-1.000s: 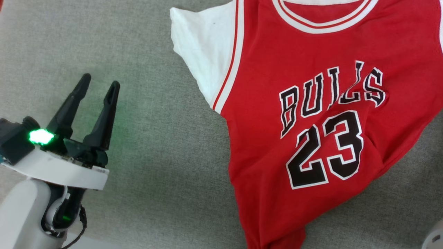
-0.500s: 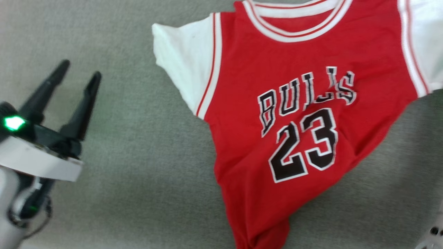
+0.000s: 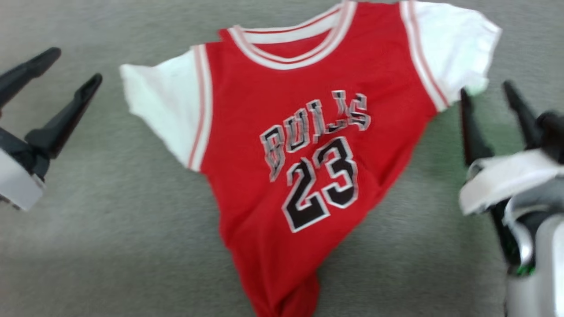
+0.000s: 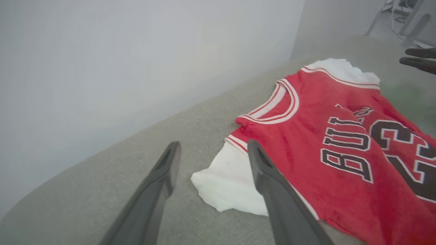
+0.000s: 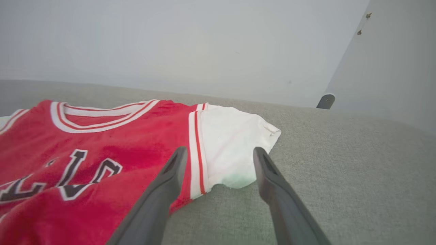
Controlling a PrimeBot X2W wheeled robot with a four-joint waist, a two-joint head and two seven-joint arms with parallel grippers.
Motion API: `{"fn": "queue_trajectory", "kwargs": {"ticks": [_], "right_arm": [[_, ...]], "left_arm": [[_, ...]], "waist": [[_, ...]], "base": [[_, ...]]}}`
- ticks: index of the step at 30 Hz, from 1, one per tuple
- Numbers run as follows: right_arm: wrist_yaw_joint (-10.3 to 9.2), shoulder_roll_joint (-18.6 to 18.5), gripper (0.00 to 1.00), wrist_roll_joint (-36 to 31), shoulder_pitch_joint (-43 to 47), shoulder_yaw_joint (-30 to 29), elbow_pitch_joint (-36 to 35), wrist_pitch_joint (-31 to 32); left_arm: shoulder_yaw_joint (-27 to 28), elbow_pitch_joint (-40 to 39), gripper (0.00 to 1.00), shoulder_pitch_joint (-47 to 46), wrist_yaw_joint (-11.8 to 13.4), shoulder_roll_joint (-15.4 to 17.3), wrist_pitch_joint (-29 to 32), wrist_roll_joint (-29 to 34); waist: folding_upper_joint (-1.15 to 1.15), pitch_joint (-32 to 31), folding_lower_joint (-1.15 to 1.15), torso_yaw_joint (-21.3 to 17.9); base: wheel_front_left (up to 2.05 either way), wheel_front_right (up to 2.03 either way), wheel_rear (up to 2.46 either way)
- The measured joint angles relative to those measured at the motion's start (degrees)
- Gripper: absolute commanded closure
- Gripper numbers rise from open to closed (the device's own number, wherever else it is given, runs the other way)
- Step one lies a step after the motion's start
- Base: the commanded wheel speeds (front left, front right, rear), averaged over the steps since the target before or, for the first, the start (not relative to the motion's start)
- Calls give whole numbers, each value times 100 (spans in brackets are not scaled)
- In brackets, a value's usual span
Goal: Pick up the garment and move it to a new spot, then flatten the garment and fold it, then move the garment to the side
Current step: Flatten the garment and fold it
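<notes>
The garment (image 3: 286, 101), a red T-shirt with white sleeves, striped trim and a dark "BULLS 23" print, lies front up on the grey fabric surface (image 3: 110, 229), its lower hem bunched to a point near the bottom edge. My left gripper (image 3: 77, 64) hangs open at the far left, apart from the shirt's left sleeve (image 4: 228, 180). On the right, my right gripper (image 3: 484, 90) is open just below the other white sleeve (image 5: 231, 143), with nothing between its fingers. In the left wrist view the garment (image 4: 333, 136) spreads to the right, and the right gripper's fingertips (image 4: 417, 59) show beyond it.
A pale wall (image 5: 170, 44) rises behind the grey surface (image 5: 340, 170). At the right stands a pale panel (image 5: 391, 68) with a small grey fitting (image 5: 325, 101) at its foot. Bare grey fabric lies on both sides of the shirt.
The head camera has turned right, so the shirt sits further left in the picture. My right gripper has come into view, open by the right sleeve. The shirt lies as before.
</notes>
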Motion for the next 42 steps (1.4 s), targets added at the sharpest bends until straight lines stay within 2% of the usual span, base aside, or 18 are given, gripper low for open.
{"fn": "queue_trajectory", "kwargs": {"ticks": [4,6,12,18,23,28,30,33,36,37,38,39,40,41,42], "right_arm": [[-1,3,0,281,605,449,-609,-30],[-1,2,0,331,805,625,-838,-24],[-1,2,0,341,1066,975,-1466,5],[-1,3,0,339,1201,1180,-1750,-24],[-1,4,0,338,1319,1166,-1807,-36],[0,3,0,343,1319,1036,-1838,12],[-1,4,0,343,1262,1037,-1844,114],[-1,4,0,279,975,1062,-1842,321],[-1,5,0,172,580,1158,-1807,612],[-1,4,0,143,412,1207,-1771,728],[-1,4,0,129,222,1263,-1711,864],[0,7,0,122,25,1312,-1639,1000],[0,8,0,119,-203,1345,-1543,1167],[-1,5,0,87,-444,1385,-1427,1350],[0,8,0,22,-699,1416,-1304,1543]], "left_arm": [[-842,-127,0,-826,-7,252,971,-375],[-1277,-122,0,-1232,-8,392,1648,-558],[-2033,158,0,-2373,-7,535,2922,-1079],[-2659,781,0,-3028,-7,734,3438,-1014],[-3036,1017,0,-3328,-7,814,3593,-1456],[-3114,865,0,-3510,22,859,3833,-2198],[-3137,772,13,-3554,36,848,4005,-2420],[-3190,589,23,-3614,36,820,4245,-2494],[-3218,492,22,-3693,36,755,4291,-2475],[-3227,487,26,-3718,36,735,4268,-2465],[-3232,471,38,-3741,35,720,4225,-2444],[-3243,453,55,-3752,34,694,4159,-2376],[-3247,443,95,-3761,34,668,4113,-2346],[-3247,446,100,-3771,34,641,4087,-2347],[-3250,446,100,-3789,33,606,4055,-2340]], "waist": [[0,57,0,-356],[0,115,0,-523],[0,394,0,-956],[0,731,0,-1316],[0,961,0,-1528],[0,1070,0,-1550],[0,1074,0,-1495],[0,1090,0,-1405],[0,1142,0,-1327],[0,1166,0,-1306],[0,1191,0,-1284],[0,1215,0,-1264],[0,1238,0,-1243],[0,1258,0,-1221],[0,1275,0,-1195]], "base": [[0,0,0],[0,0,0],[0,0,0],[0,0,0],[0,0,0],[0,0,0],[0,0,0],[0,0,0],[0,0,0],[0,0,0],[0,0,0],[0,0,0],[0,0,0],[0,0,0],[0,0,0]]}}
